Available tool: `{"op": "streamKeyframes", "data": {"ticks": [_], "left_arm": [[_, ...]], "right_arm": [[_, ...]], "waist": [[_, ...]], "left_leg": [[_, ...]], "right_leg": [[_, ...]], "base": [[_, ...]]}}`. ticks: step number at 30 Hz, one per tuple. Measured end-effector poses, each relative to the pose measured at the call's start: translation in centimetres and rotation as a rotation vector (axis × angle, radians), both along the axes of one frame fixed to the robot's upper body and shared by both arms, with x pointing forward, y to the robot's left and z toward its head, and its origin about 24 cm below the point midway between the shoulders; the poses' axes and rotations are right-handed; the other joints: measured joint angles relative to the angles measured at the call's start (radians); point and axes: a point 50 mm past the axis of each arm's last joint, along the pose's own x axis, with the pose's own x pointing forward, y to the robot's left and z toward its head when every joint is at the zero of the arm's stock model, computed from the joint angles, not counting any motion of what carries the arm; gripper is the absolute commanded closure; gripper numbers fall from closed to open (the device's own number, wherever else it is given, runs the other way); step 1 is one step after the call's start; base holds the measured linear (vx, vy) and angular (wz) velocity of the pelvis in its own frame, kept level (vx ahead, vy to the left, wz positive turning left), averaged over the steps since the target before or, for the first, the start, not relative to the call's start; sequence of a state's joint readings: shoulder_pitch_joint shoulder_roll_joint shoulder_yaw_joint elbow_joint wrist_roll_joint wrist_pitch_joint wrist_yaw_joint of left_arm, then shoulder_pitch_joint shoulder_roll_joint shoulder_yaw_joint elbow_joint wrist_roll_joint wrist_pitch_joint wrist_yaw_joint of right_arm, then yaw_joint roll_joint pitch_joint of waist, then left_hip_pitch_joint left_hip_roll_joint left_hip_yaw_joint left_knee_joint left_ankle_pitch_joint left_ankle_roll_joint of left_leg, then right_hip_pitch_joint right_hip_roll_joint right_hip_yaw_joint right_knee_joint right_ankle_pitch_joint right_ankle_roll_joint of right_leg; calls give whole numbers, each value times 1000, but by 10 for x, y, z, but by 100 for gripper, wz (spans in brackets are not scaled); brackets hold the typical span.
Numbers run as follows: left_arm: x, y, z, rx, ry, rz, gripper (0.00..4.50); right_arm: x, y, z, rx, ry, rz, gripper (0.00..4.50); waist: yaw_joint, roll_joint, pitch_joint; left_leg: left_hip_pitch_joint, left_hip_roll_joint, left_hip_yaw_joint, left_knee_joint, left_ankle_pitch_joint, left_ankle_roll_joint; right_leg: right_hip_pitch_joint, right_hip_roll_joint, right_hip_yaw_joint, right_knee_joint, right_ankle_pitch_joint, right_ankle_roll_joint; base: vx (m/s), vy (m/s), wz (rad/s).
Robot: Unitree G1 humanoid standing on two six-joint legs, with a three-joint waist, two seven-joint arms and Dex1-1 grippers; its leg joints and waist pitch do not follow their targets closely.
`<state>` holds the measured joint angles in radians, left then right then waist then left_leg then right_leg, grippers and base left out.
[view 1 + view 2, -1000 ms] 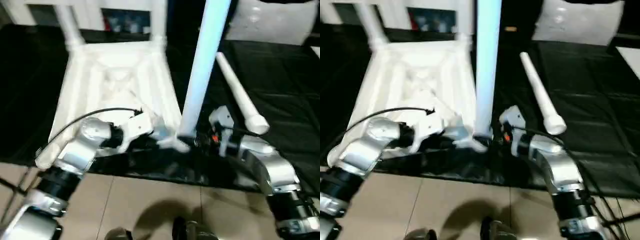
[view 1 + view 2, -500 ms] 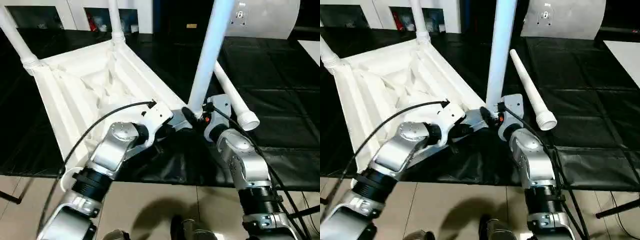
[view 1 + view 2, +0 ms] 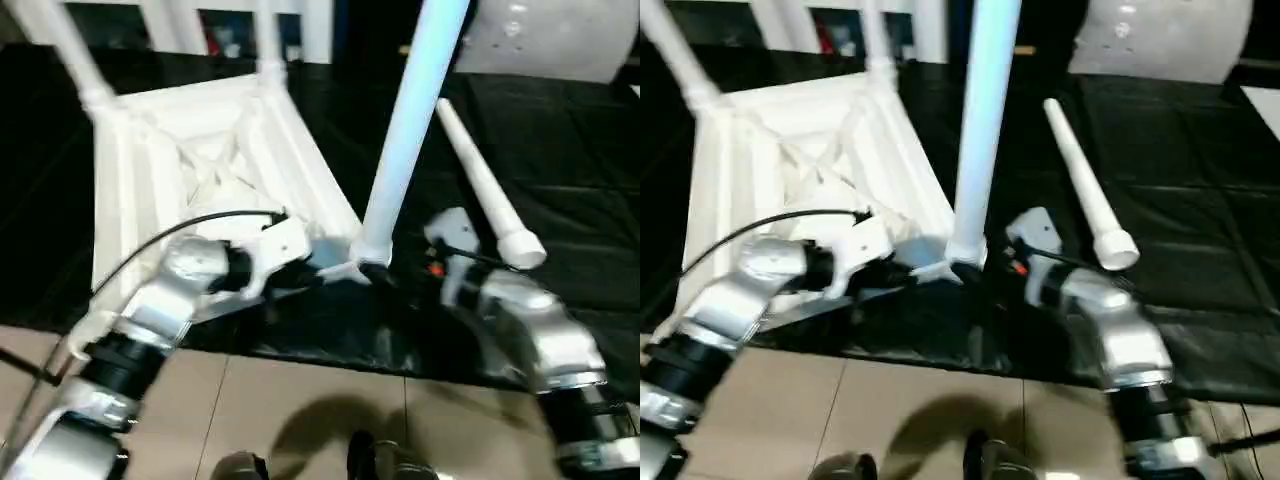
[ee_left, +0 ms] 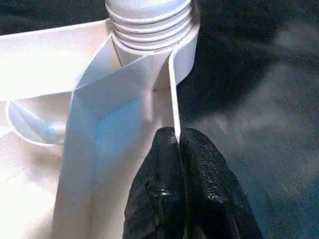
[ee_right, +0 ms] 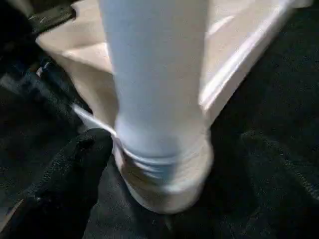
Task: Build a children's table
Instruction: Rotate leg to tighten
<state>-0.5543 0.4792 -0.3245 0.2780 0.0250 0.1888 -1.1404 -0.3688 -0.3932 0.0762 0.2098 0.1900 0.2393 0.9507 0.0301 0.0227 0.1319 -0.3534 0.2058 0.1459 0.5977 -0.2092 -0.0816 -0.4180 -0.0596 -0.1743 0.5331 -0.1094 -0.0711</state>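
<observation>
The children's table top (image 3: 190, 170) lies upside down on the black padded surface, ribs facing up. Two legs (image 3: 70, 50) (image 3: 268, 40) stand in its far corner sockets. A third leg (image 3: 405, 130) stands upright in the near right socket (image 4: 149, 20). A loose leg (image 3: 485, 190) lies on the padding to the right. My left gripper (image 4: 176, 137) is shut on the thin rim wall of the top, just beside that near socket. My right gripper (image 5: 172, 142) is open, with one finger (image 5: 65, 184) on each side of the upright leg's threaded base.
The black work surface (image 3: 590, 250) ends just in front of my arms, with beige floor tiles (image 3: 300, 410) below. A pale grey panel (image 3: 545, 40) stands at the back right. A black cable (image 3: 190, 225) loops over my left forearm.
The right gripper's fingers have spread wider around the upright leg's base. The left gripper keeps its hold on the rim. The head camera has shifted.
</observation>
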Motion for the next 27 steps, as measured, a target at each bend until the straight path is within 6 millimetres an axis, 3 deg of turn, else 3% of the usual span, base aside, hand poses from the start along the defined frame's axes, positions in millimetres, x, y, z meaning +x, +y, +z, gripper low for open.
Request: {"op": "streamKeyframes", "data": {"ticks": [10,27], "left_arm": [[-3,4,2,52,27,-157,450],[-3,5,0,47,28,-193,450]], "right_arm": [[-4,14,2,-25,24,258,23],[-3,14,1,-9,60,305,172]], "waist": [[18,0,0],[14,0,0]], "left_leg": [[2,0,2,2,0,0],[2,0,3,2,0,0]], "right_leg": [[1,-1,2,3,0,0],[1,-1,2,4,-1,0]], "base": [[0,0,0],[0,0,0]]}}
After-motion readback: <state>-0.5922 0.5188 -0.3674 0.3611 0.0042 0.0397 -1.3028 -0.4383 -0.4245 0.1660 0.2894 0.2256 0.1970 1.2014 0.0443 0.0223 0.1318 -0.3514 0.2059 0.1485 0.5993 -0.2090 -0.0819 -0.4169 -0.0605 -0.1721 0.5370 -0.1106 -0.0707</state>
